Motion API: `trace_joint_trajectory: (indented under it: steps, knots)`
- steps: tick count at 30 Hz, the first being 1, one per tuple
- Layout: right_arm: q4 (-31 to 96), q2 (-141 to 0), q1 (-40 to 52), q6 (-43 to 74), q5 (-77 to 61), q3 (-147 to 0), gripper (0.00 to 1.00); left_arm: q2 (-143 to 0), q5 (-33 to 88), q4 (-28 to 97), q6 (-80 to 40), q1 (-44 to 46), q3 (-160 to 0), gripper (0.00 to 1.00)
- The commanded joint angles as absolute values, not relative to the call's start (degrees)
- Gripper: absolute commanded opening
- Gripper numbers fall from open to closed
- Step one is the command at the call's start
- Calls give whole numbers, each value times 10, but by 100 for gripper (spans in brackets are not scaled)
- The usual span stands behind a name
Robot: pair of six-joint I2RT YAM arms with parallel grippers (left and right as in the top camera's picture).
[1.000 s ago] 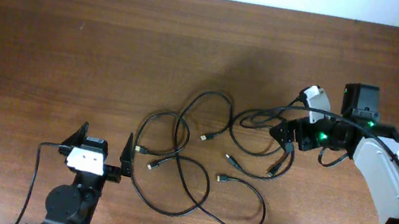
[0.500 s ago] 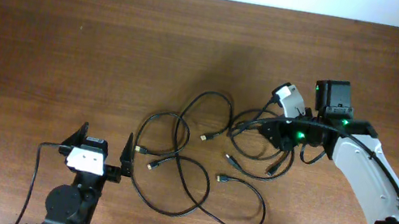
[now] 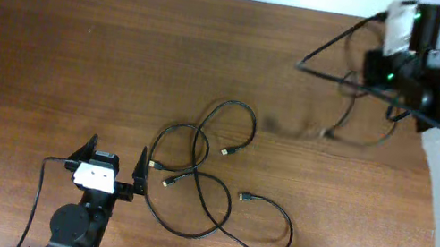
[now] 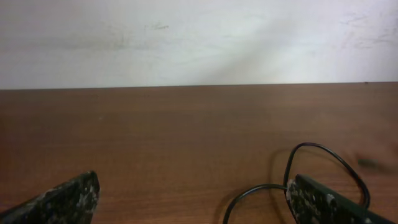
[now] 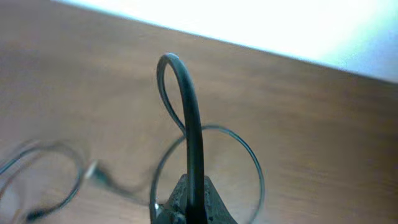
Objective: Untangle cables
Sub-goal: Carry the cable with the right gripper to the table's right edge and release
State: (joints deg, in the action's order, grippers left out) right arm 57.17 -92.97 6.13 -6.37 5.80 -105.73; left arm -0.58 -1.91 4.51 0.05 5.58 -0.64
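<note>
Cable (image 5: 194, 137) aloft, pinched in right jaws; bend points left.

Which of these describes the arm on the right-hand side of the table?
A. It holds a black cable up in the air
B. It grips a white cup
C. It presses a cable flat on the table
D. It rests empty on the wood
A: the right end effector is shut on a black cable that arches up from it, while the other cables lie on the table.
</note>
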Motion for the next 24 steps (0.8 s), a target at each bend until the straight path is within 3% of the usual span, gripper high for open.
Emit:
trace_joint_trajectory:
  steps: [1,4,10,15,23,24]
  knots:
    - [551,-923,15,-36,196,-1104,4,-3,-17,48,9,52,-5,99]
    - [528,-923,-50,-31,228,-1104,4,-3,-17,48,9,52,-5,99]
    - [488,-924,-224,96,227,-1104,4,-3,-17,48,9,52,-5,99]
    - [469,-968,-329,102,192,-1103,4,-3,-17,48,9,52,-5,99]
    - [465,-1052,-361,101,185,-1103,4,-3,-17,48,9,52,-5,99]
    - [467,-1056,-361,102,184,-1103,34,-3,-17,48,9,52,-5,99]
